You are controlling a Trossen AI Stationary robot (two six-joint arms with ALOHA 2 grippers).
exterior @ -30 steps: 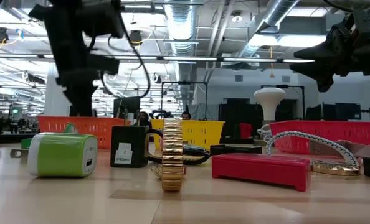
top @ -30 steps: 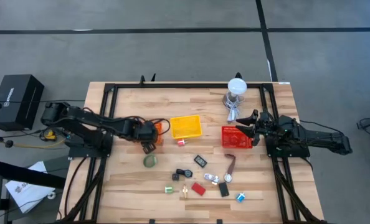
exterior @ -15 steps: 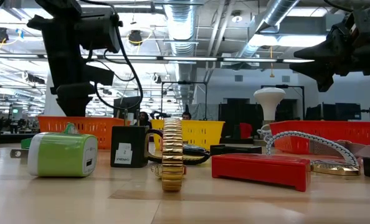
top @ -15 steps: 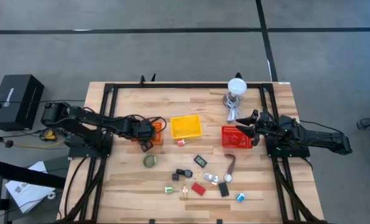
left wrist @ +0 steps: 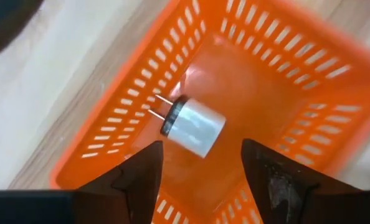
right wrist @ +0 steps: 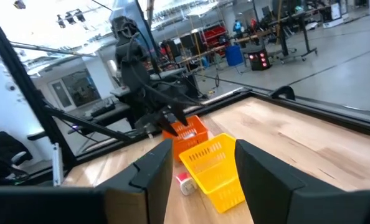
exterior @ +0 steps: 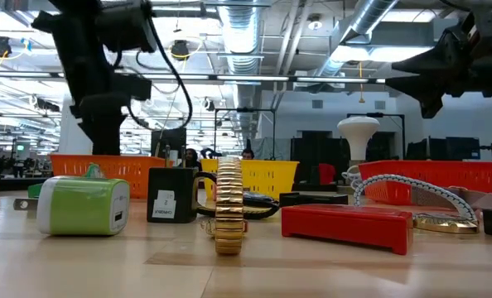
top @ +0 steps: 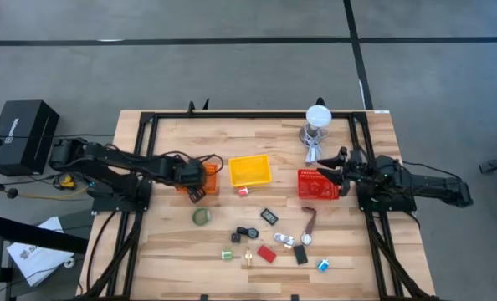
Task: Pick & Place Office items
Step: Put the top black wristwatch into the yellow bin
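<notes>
The office items lie scattered on the near half of the table: a green tape ring point(top: 202, 216), black clips point(top: 269, 216), a red block point(top: 267, 253), a brown strip point(top: 311, 221) and small silver bits point(top: 284, 240). A white plug adapter point(left wrist: 194, 124) lies on the floor of the orange bin point(left wrist: 269, 93), prongs level. My left gripper point(left wrist: 200, 165) hangs open above that bin point(top: 208, 177), fingers either side of the adapter but clear of it. My right gripper point(right wrist: 200, 174) is open, held in the air beside the red bin point(top: 318, 184).
A yellow bin point(top: 250, 170) stands between the orange and red bins. A white round-topped stand point(top: 317, 117) with a cable sits at the far right. In the low view a green-white charger point(exterior: 84, 205), a gold band point(exterior: 229, 205) and the red block point(exterior: 349, 225) stand near.
My left gripper has barely moved, staying over the orange bin. The right arm has kept still.
</notes>
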